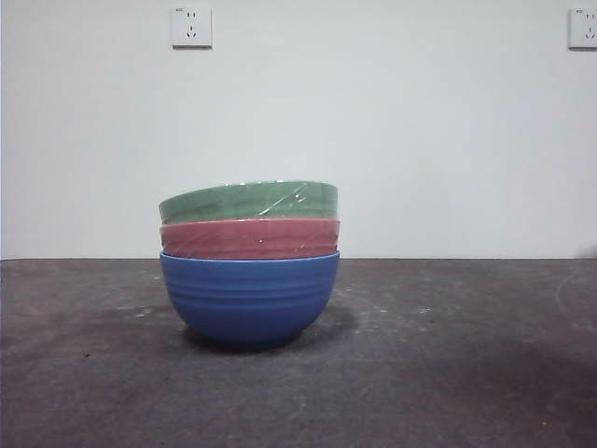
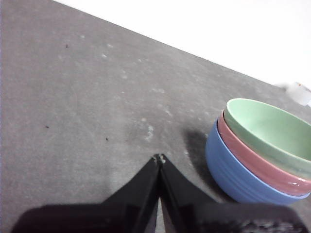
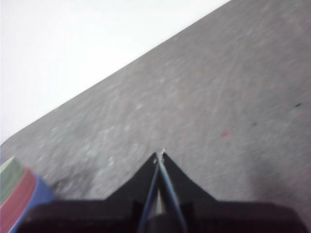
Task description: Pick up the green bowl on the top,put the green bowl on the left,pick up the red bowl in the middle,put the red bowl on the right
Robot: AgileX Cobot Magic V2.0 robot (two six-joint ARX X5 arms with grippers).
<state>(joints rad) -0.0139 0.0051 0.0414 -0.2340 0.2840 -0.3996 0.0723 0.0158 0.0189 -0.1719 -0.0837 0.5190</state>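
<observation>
I find no text I can read — the white plastic wall socket (image 1: 191,26) bears a tiny mark above its holes, too small to make out.

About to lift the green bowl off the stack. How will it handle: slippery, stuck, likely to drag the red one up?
The green bowl looks rigid and glossy, so its rim is probably slick. It sits deep in the red bowl, which nests in the blue bowl; it may bind and tug the red one. Both tools, left and right, are shut and off the stack.
</observation>
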